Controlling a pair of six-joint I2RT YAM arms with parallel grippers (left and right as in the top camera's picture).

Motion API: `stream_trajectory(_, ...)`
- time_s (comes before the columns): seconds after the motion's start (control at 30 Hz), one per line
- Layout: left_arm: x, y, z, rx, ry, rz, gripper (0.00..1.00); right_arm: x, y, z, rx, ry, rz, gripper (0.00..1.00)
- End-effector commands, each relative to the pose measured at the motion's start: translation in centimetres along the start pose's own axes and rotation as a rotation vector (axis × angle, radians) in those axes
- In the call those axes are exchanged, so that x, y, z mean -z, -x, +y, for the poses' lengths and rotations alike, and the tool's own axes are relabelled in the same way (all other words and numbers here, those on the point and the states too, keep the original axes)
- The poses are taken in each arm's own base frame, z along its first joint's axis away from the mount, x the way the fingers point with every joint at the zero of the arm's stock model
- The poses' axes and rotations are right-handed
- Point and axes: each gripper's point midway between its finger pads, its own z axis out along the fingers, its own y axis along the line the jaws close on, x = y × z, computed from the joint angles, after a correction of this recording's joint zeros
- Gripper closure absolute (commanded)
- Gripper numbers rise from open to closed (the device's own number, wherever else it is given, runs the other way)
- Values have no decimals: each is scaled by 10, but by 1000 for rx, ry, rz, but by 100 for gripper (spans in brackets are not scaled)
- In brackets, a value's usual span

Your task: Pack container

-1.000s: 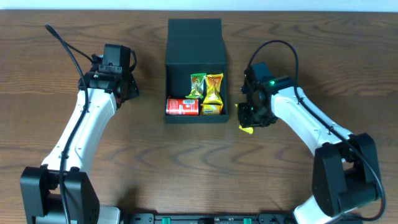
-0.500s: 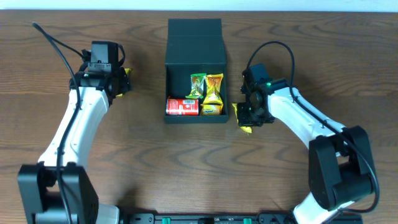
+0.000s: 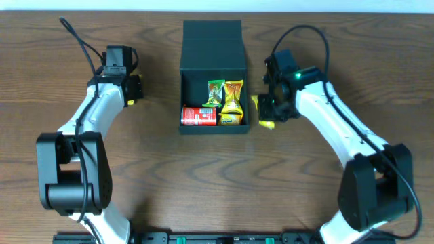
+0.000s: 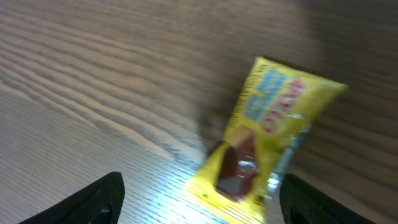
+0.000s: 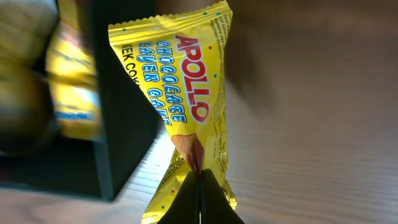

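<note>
The black container (image 3: 213,62) stands open at the table's middle, lid flap toward the back. Inside lie a red can (image 3: 199,116), a green packet (image 3: 215,93) and a yellow packet (image 3: 232,103). My right gripper (image 3: 269,114) is shut on a yellow Apollo chocolate cake packet (image 5: 188,106), held just right of the container's right wall (image 5: 102,99). My left gripper (image 3: 130,89) is open above another yellow packet (image 4: 267,140) lying on the table left of the container; only a yellow edge (image 3: 135,100) of it shows overhead.
The wooden table (image 3: 203,176) runs on all sides. A white wall strip lies along the far edge. Both arm cables arch above the wrists.
My right gripper has carried its yellow packet up and toward the back. My left gripper has come down, staying over the other yellow packet.
</note>
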Motion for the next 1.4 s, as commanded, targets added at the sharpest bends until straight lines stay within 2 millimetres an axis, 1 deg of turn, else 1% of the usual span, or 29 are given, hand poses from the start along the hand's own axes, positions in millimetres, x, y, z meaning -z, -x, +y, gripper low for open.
stream_trajectory(0.0,-10,1,10,7,10,-2,19,40,23,10,3,17,-125,98)
stream_trajectory(0.1,-12,8,9,28,-24,-21,18,54,32,10,5,10,-167,99)
stream_trajectory(0.17,-17,9,6,40,-55,-23,18,61,36,11,5,14,-182,99)
stream_trajectory(0.2,-21,7,3,43,-78,-14,15,63,37,11,6,13,-186,99)
stream_trajectory(0.23,-24,4,-2,45,-110,-1,14,64,38,11,5,8,-191,99)
stream_trajectory(0.33,-31,-5,-18,38,-217,42,15,65,38,9,4,-2,-193,98)
stream_trajectory(0.4,-32,-9,-26,11,-259,53,20,65,38,9,4,-3,-192,98)
stream_trajectory(0.43,-33,-9,-26,1,-262,54,25,65,38,9,4,-3,-192,98)
stream_trajectory(0.6,-33,-9,-26,-24,-264,51,39,65,39,7,0,-11,-195,99)
stream_trajectory(0.63,-33,-9,-26,-24,-264,51,44,65,39,7,0,-13,-195,98)
stream_trajectory(0.67,-33,-9,-26,-24,-264,51,52,65,39,7,0,-13,-195,98)
stream_trajectory(0.77,-33,-9,-26,-24,-264,51,66,65,39,7,0,-13,-195,99)
stream_trajectory(0.83,-33,-9,-26,-24,-264,51,73,65,38,7,0,-13,-195,99)
stream_trajectory(0.9,-33,-9,-26,-24,-264,51,83,65,38,7,-1,-14,-192,98)
stream_trajectory(1.0,-33,-10,-26,-24,-264,54,94,65,37,6,0,-16,-189,99)
stream_trajectory(1.27,-32,-10,-26,-24,-263,55,94,65,36,6,-1,-19,-187,99)
stream_trajectory(1.33,-26,-3,-25,-23,-263,50,94,69,40,8,0,-14,-200,99)
stream_trajectory(1.37,-19,4,-24,-22,-264,42,95,74,44,10,3,-5,-214,99)
